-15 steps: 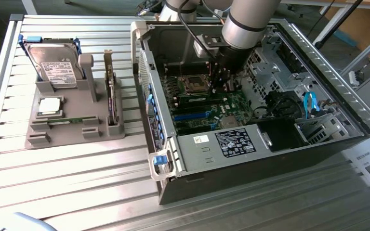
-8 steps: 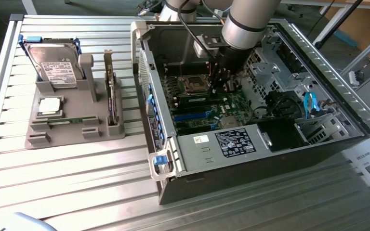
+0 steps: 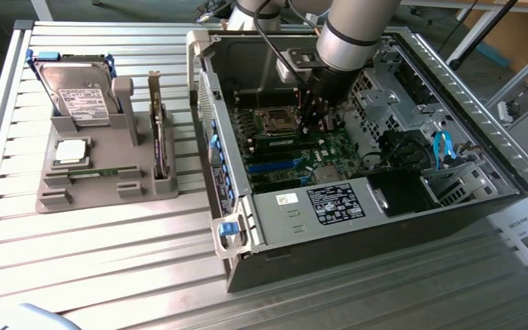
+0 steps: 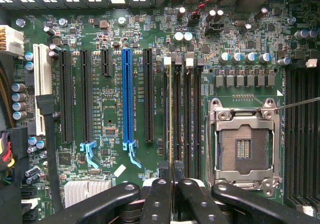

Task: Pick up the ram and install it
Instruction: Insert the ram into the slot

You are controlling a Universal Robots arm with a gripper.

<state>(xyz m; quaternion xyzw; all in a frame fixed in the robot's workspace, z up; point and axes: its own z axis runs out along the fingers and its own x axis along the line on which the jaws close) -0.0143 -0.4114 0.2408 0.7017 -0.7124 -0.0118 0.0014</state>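
Now, inside the open black metal computer case [image 3: 356, 265], over its green motherboard [image 4: 115, 33], the black-fingered gripper [image 4: 171, 171] is pinched closed on the long thin ram stick [image 4: 170, 108], a pale edge-on line along the dark memory slots [image 4: 187, 114], while the grey plastic tray [image 3: 80, 199] holds a silver hard drive [image 3: 79, 96].

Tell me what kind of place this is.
Probably a robotics lab bench for computer assembly: a robot arm reaches into an open computer case on a slatted metal table, beside a grey holder of spare parts.
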